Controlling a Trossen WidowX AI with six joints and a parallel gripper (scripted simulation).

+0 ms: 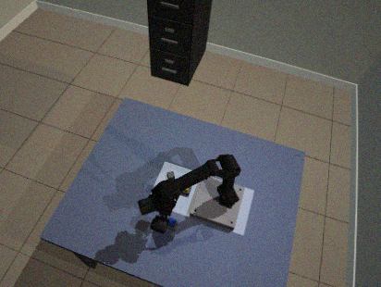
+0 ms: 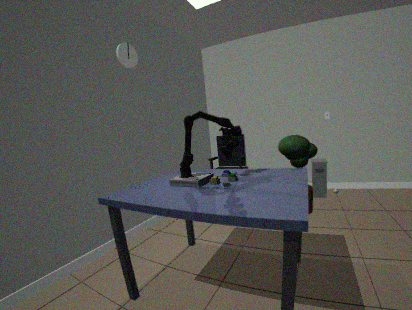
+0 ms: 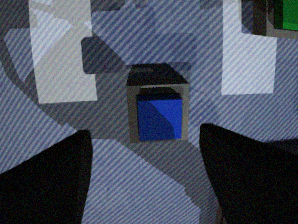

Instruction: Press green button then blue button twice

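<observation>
The blue button (image 1: 172, 222) (image 2: 226, 172) (image 3: 160, 120) sits in a grey square housing, its cap raised and fully visible between the fingers in the wrist view. The green button (image 2: 233, 176) (image 3: 290, 14) is at the top right corner of the wrist view; the arm hides it in the top view. My gripper (image 3: 145, 137) is open and empty. Its two black fingertips stand apart, left and right of the blue button in the image. In the exterior view the gripper hangs well above the table and the buttons, dark against the chair.
A yellow button (image 1: 186, 190) (image 2: 214, 178) stands near the arm's base plate (image 1: 208, 219). A small grey block (image 1: 171, 175) (image 2: 226, 184) lies on the white sheet farther back in the top view. White strips show at both sides of the wrist view.
</observation>
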